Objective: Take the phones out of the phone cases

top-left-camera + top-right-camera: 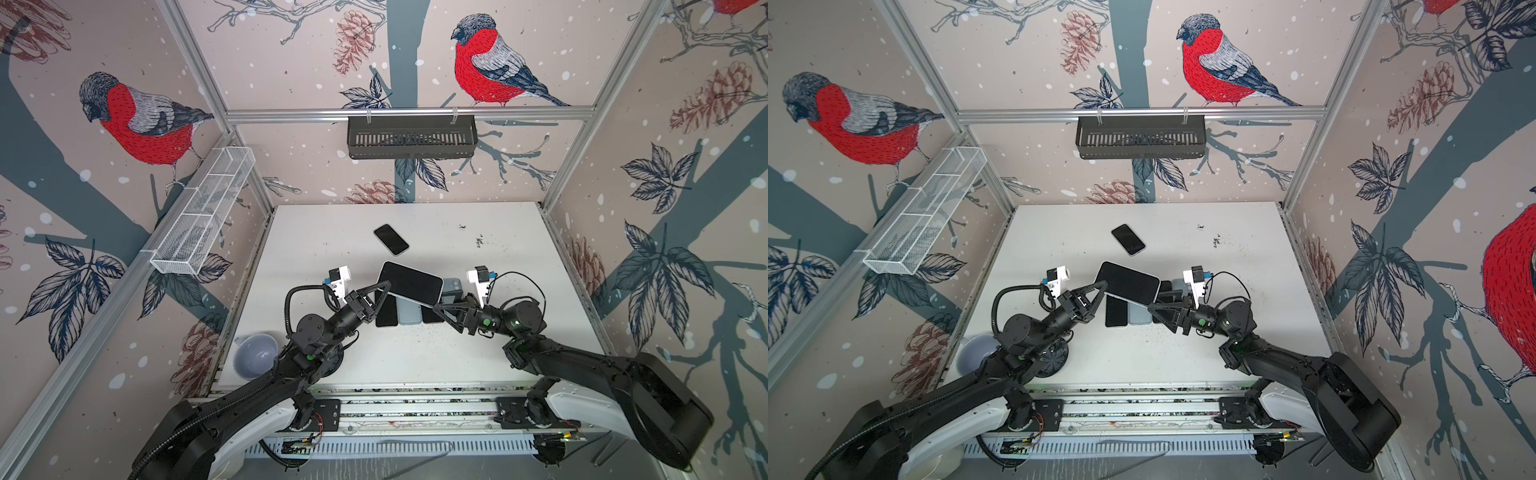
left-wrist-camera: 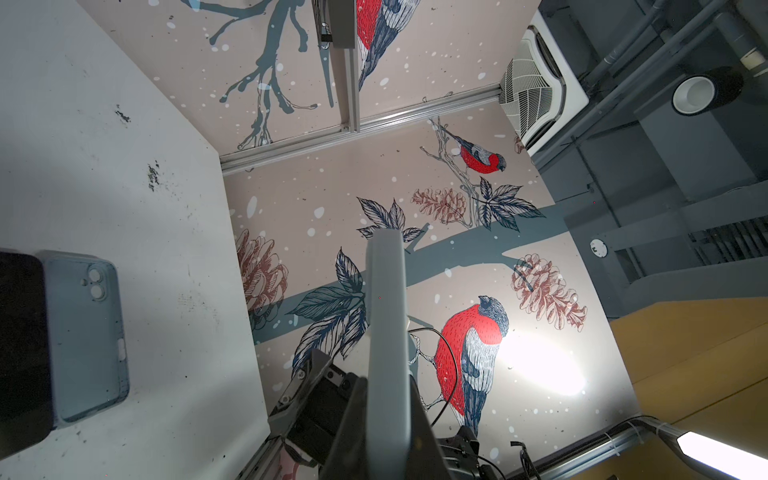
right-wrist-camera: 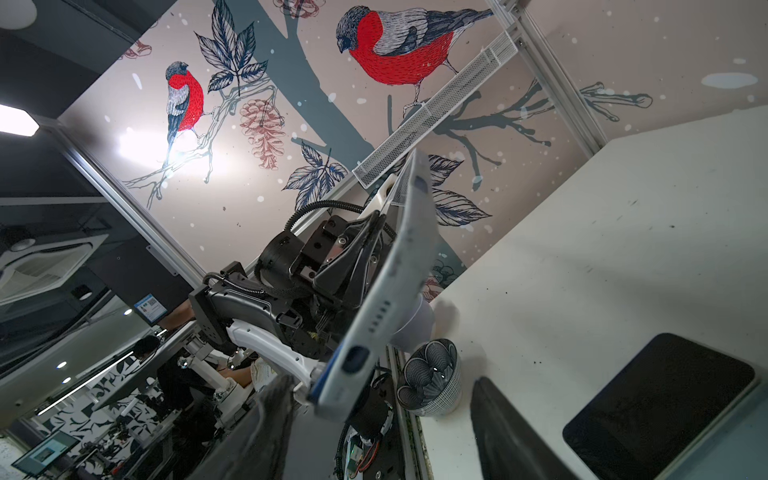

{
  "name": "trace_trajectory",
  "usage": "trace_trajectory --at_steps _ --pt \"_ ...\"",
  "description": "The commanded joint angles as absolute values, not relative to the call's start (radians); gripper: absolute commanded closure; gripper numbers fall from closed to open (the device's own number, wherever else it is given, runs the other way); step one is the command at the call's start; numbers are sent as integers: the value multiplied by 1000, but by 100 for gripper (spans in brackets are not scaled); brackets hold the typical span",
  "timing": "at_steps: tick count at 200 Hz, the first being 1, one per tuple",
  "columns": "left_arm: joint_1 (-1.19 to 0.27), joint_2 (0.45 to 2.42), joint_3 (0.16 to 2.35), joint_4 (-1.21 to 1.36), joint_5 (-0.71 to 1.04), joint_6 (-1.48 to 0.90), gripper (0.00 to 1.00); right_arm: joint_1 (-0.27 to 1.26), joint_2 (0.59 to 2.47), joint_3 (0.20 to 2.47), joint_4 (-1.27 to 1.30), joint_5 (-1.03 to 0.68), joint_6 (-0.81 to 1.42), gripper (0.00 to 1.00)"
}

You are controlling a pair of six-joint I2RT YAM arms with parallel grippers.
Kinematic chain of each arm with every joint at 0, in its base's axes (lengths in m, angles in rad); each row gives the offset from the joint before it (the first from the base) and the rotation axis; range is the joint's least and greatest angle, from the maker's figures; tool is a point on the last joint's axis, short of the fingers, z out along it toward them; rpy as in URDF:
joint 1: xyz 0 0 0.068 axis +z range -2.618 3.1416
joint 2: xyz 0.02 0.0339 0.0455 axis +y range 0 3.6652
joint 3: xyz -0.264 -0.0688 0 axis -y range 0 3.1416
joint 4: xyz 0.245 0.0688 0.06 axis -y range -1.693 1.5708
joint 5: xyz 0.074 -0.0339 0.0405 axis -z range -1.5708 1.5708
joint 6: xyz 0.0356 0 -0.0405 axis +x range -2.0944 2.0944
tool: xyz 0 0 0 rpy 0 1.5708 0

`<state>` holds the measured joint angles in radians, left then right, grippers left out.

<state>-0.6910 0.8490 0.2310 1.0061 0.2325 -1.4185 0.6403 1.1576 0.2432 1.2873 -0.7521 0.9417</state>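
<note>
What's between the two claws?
A cased phone, held up by the left claw, its other end at the open right claw; both top views show it.

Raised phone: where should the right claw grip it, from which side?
Raised phone: free right end, from the right. The left claw pinches the opposite end, holding it aloft, so that thin edge faces the open right claw.

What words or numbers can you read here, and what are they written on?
No words or numbers can be read anywhere.
On the blue-and-white sign outside the booth: too blurred to read.
On the computer screen: too small to read.
On the held phone and the far phone: dark glass, nothing written.
</note>
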Motion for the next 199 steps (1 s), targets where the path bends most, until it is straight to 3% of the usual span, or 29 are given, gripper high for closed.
trace_trajectory --at_steps 1,112,199 --pt "-692 838 230 1116 232 -1435 100 639 1168 242 1339 -747 957 32" --pt "-694 836 229 1122 238 -1440 100 623 1204 264 1289 -738 915 34" --pt "-704 827 246 1102 260 -1422 100 593 1384 334 1266 -746 917 37"
